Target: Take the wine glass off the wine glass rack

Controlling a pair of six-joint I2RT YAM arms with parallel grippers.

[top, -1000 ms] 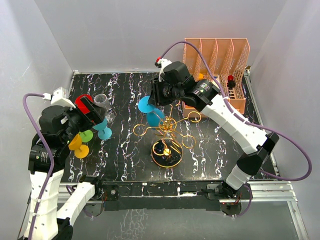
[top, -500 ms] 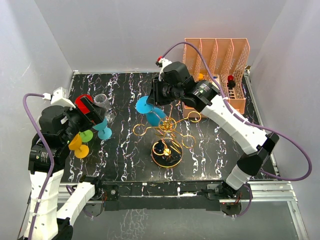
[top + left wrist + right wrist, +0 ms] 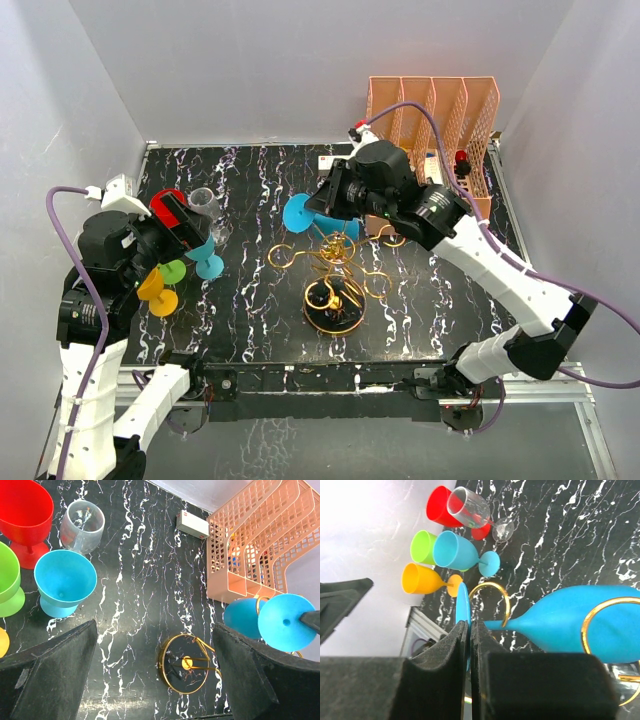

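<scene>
Blue wine glass (image 3: 580, 615), foot pinched between right fingers (image 3: 435, 672)

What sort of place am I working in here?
Probably a lab test cell rather than a kitchen or bar: plain white walls box in a black marbled tabletop, and the props look staged: plastic glasses, a gold rack, an orange file organizer.

Organizer (image 3: 430, 110) rear-right of rack (image 3: 334, 252); wine glass (image 3: 297, 213) rear-left.

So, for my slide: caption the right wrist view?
Right gripper shut on the blue wine glass by its foot, a gold rack loop crossing its bowl.
</scene>
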